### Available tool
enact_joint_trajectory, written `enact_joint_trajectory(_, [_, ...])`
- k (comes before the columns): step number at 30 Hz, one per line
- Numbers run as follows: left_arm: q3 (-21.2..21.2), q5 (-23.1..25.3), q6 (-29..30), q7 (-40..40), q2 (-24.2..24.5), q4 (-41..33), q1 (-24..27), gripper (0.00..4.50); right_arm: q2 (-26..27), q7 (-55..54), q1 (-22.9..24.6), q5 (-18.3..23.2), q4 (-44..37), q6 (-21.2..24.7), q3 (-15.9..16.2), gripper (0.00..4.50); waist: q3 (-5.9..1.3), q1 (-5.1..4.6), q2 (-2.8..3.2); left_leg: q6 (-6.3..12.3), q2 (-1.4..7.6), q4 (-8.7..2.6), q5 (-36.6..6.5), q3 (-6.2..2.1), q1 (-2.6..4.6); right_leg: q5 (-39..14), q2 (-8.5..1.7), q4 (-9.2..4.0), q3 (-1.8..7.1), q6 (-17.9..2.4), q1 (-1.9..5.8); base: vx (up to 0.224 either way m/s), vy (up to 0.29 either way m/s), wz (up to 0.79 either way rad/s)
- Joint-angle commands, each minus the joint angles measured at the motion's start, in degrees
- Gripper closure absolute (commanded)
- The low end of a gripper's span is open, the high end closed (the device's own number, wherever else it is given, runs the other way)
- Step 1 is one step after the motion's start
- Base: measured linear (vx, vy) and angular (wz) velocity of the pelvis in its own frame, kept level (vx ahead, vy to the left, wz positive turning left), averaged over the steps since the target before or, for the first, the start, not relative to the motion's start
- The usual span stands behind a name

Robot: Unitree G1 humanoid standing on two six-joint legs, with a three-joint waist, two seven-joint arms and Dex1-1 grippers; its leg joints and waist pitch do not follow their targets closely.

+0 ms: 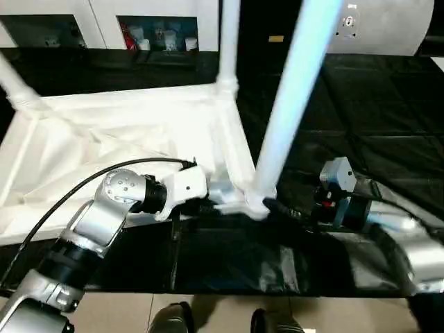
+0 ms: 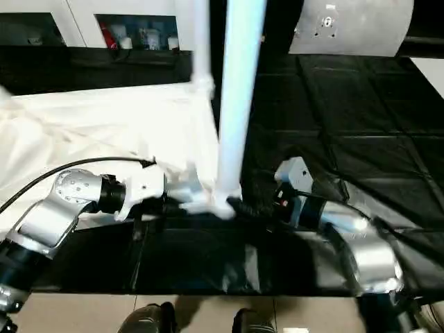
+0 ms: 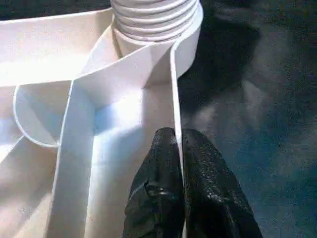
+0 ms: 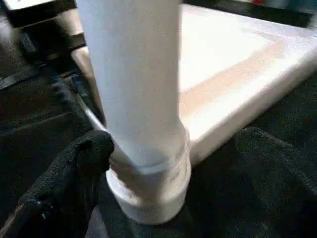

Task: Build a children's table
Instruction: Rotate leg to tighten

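The near leg [image 1: 291, 104] rises upright from its corner socket [image 4: 148, 183], standing between the spread fingers of the released right tool [image 4: 163, 178]; the left tool [image 3: 181, 163], just beside, pinches the tabletop's rim [image 3: 174, 94].

my left arm reaches in from the near left, silver forearm angled up and inward, and its left gripper [image 3: 179, 163] has both black fingers pinched tight onto a thin white rim. my right arm comes in from the near right, bent at the wrist, and the right gripper [image 4: 173, 173] stands spread wide, one finger [image 4: 74, 173] on each side of a white post without clamping it.
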Motion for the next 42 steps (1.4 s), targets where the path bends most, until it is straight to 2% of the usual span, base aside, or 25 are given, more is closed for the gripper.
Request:
enact_joint_trajectory(1, [-2.3,0.4,-3.4,-2.9,0.3,-0.1,-1.3,4.5,-1.0,3.3,-0.3,-0.1,-0.4,0.2,2.1,0.03,-5.29,-0.08,0.16,5.1,3.48,-3.36,-7.9,-0.99,1.65,-1.0,-4.6,-3.54,2.25,-17.0,2.9,0.0,0.0,0.0])
enact_joint_trajectory(5, [-3.3,0.8,-5.2,-4.3,0.1,0.5,-1.8,4.5,-0.7,5.0,-1.5,-0.7,1.5,0.2,3.4,0.03,-5.49,0.0,0.05,4.92,3.52,-3.31,-7.6,-1.04,1.58,-2.0,-4.67,-3.52,2.17,-16.8,2.89,0.0,0.0,0.0])
enact_joint_trajectory(14, [-4.4,1.0,-6.9,-4.9,-0.7,1.6,-2.8,4.5,0.0,7.0,-3.9,-1.3,5.3,-0.6,4.8,0.94,-5.49,0.29,-0.03,4.62,3.47,-3.23,-8.1,-0.97,1.51,-3.7,-4.76,-3.58,2.13,-16.5,2.73,0.0,0.0,0.0])
enact_joint_trajectory(15, [-4.6,1.1,-7.4,-5.1,-0.9,2.0,-3.0,4.5,-0.1,7.7,-4.3,-1.3,5.8,-0.6,5.2,0.94,-5.49,0.25,-0.06,4.59,3.47,-3.25,-8.2,-0.99,1.49,-3.9,-4.74,-3.6,2.1,-16.5,2.74,0.0,0.0,0.0])
enact_joint_trajectory(16, [-4.6,1.2,-7.6,-5.1,-0.9,2.1,-3.1,4.5,-0.1,7.9,-4.4,-1.3,6.0,-0.7,5.3,1.18,-5.52,0.29,-0.18,4.65,3.44,-3.2,-8.2,-0.95,1.54,-4.1,-4.72,-3.66,2.12,-16.3,2.71,0.0,0.0,0.0])
enact_joint_trajectory(20, [-4.8,1.2,-8.2,-5.1,-0.8,2.6,-3.2,4.5,-0.2,8.6,-4.2,-1.5,6.1,-0.5,5.8,1.39,-5.58,0.43,-0.12,4.78,3.46,-3.16,-7.8,-0.97,1.49,-3.7,-4.71,-3.55,2.09,-16.3,2.7,0.0,0.0,0.0])
enact_joint_trajectory(21, [-4.8,1.3,-8.3,-5.1,-0.8,2.7,-3.2,4.5,-0.2,8.7,-4.2,-1.5,6.1,-0.5,5.8,1.61,-5.6,0.44,-0.14,4.82,3.47,-3.15,-7.7,-0.96,1.49,-3.4,-4.72,-3.51,2.09,-16.3,2.71,0.0,0.0,0.0])
enact_joint_trajectory(26, [-4.5,1.4,-8.3,-4.8,-0.8,3.2,-3.2,4.5,-0.1,8.9,-3.8,-1.7,6.4,-0.4,5.7,1.79,-5.58,0.53,-0.03,4.88,3.43,-3.12,-7.6,-0.97,1.43,-3.3,-4.73,-3.52,2.07,-16.5,2.73,0.0,0.0,0.0])
enact_joint_trajectory(27, [-4.2,1.2,-7.7,-4.3,-1.0,3.3,-3.0,4.5,0.2,8.5,-3.5,-1.6,6.3,0.2,5.7,1.79,-5.61,0.59,0.17,4.81,3.44,-3.11,-7.6,-1.02,1.44,-3.2,-4.74,-3.46,2.05,-16.5,2.75,0.0,0.0,0.0])
enact_joint_trajectory(28, [-4.1,1.2,-7.6,-4.2,-1.0,3.3,-2.9,4.5,0.2,8.4,-3.4,-1.6,6.3,0.3,5.7,1.79,-5.59,0.56,0.08,4.83,3.43,-3.13,-7.6,-0.99,1.43,-3.2,-4.68,-3.51,2.05,-16.5,2.73,0.0,0.0,0.0])
enact_joint_trajectory(30, [-3.1,0.9,-4.5,-1.7,-2.0,2.9,-2.6,4.5,1.7,4.8,-2.4,-2.1,6.0,2.1,5.4,1.82,-5.57,0.54,0.08,4.67,3.46,-3.15,-7.7,-0.95,1.5,-3.3,-4.68,-3.48,2.08,-16.6,2.68,0.0,0.0,0.0])
enact_joint_trajectory(31, [-2.0,0.9,-1.2,1.4,-3.3,2.6,-2.6,4.5,3.7,0.6,-1.8,-2.7,5.8,3.4,5.0,1.83,-5.35,0.63,0.67,4.4,3.44,-3.21,-8.5,-1.1,1.46,-4.3,-4.76,-3.62,2.04,-16.6,2.51,0.0,0.0,0.0])
enact_joint_trajectory(33, [-1.3,0.8,0.8,3.3,-4.2,2.5,-2.6,4.5,5.1,-2.1,-1.6,-3.0,5.7,4.2,4.6,1.83,-5.25,0.29,0.29,3.25,3.3,-3.46,-10.5,-1.11,1.52,-7.3,-4.61,-3.97,1.98,-16.0,2.52,0.0,0.0,0.0])
enact_joint_trajectory(34, [-0.4,0.9,3.4,5.8,-5.3,2.0,-2.9,4.5,7.6,-6.3,-1.6,-3.2,5.5,5.5,4.1,1.83,-5.22,0.0,0.4,2.46,3.23,-3.59,-11.2,-1.21,1.51,-9.8,-4.77,-4.1,2.04,-15.4,2.44,0.0,0.0,0.0])
enact_joint_trajectory(35, [1.4,1.4,8.5,11.3,-7.8,1.0,-3.6,4.5,12.8,-14.4,-1.8,-4.2,5.7,7.5,3.3,1.83,-5.1,-0.16,0.58,1.65,3.18,-3.68,-12.7,-1.32,1.6,-13.0,-4.7,-4.45,1.98,-14.5,2.38,0.0,0.0,0.0])
enact_joint_trajectory(36, [1.6,1.5,8.8,11.8,-8.1,0.9,-3.6,4.5,13.1,-15.0,-1.8,-4.2,5.7,7.6,3.2,1.83,-5.02,-0.54,0.44,1.1,3.15,-3.83,-12.7,-1.18,1.39,-13.5,-4.59,-4.35,2.09,-14.2,2.3,0.0,0.0,0.0])
enact_joint_trajectory(37, [2.5,2.1,12.1,15.7,-10.3,-0.1,-3.8,4.5,16.3,-19.5,-2.2,-5.0,6.2,8.3,3.0,1.83,-5.02,-0.78,0.47,0.12,3.01,-4.01,-13.9,-1.53,1.37,-16.1,-4.67,-4.56,1.88,-13.4,2.33,0.0,0.0,0.0])
enact_joint_trajectory(38, [3.2,2.7,15.2,19.2,-12.7,-1.3,-3.7,4.5,19.3,-23.7,-2.7,-6.0,7.1,8.3,3.0,1.84,-4.95,-1.3,0.47,-0.74,3.09,-4.15,-14.9,-1.56,1.45,-17.4,-4.65,-4.69,1.94,-12.7,2.04,0.0,0.0,0.0])
enact_joint_trajectory(39, [3.5,2.9,16.8,21.2,-14.3,-2.0,-3.6,4.5,20.9,-26.2,-3.1,-6.7,8.0,8.2,2.9,1.84,-4.98,-1.5,0.56,-1.01,3.09,-4.16,-15.5,-1.64,1.55,-18.0,-4.67,-4.8,1.92,-12.5,1.96,0.0,0.0,0.0])
enact_joint_trajectory(40, [3.5,3.0,17.4,22.0,-15.0,-2.2,-3.6,4.5,21.7,-27.3,-3.4,-6.9,8.4,8.3,2.8,1.84,-5.01,-1.94,0.43,-1.12,2.95,-4.14,-15.8,-1.69,1.34,-18.1,-4.62,-4.85,1.93,-12.0,2.18,0.0,0.0,0.0])
enact_joint_trajectory(42, [3.6,3.6,20.6,26.1,-19.1,-3.3,-3.7,4.5,25.9,-33.5,-5.2,-7.6,10.7,8.9,1.7,1.84,-4.9,-2.16,0.57,-0.58,2.8,-4.08,-15.6,-1.61,1.37,-17.0,-4.53,-5.19,2.04,-11.6,1.91,0.0,0.0,0.0])
